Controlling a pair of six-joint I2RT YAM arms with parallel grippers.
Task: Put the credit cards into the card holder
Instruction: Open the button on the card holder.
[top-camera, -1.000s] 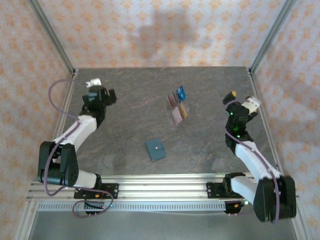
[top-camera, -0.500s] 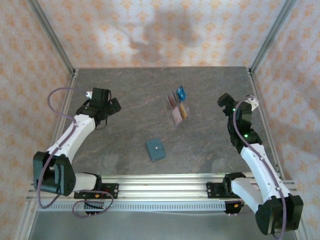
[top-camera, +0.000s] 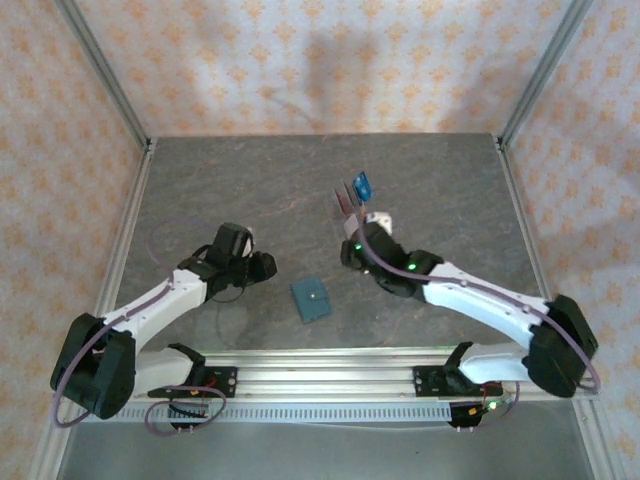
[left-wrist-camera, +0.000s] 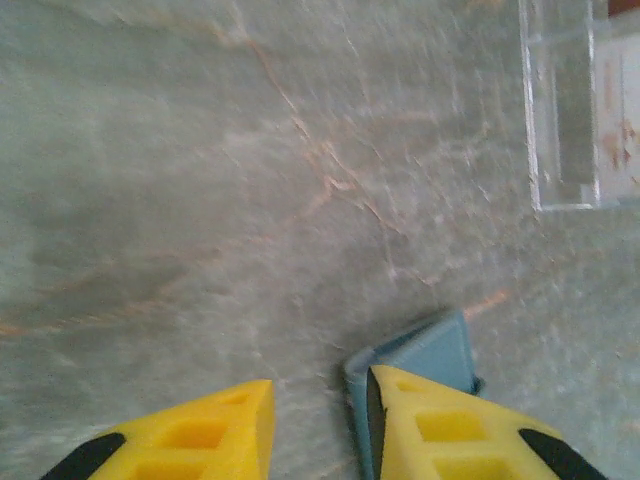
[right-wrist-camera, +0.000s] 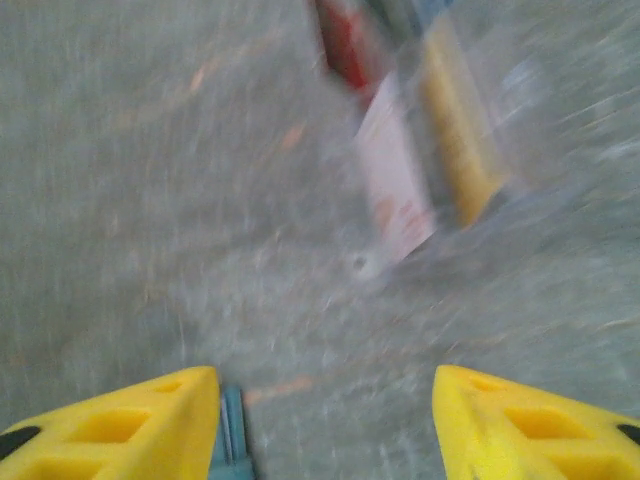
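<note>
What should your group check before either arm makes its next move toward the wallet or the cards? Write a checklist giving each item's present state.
1. Left gripper empty, jaws apart: ok.
2. Right gripper empty, jaws apart: ok.
3. Wallet open to take cards: not ok, it lies folded with the stud up.
4. Cards standing in the rack: ok.
5. Left finger clear of the wallet: cannot tell, its corner sits right beside it.
6. Right wrist view sharp: not ok, blurred.
</note>
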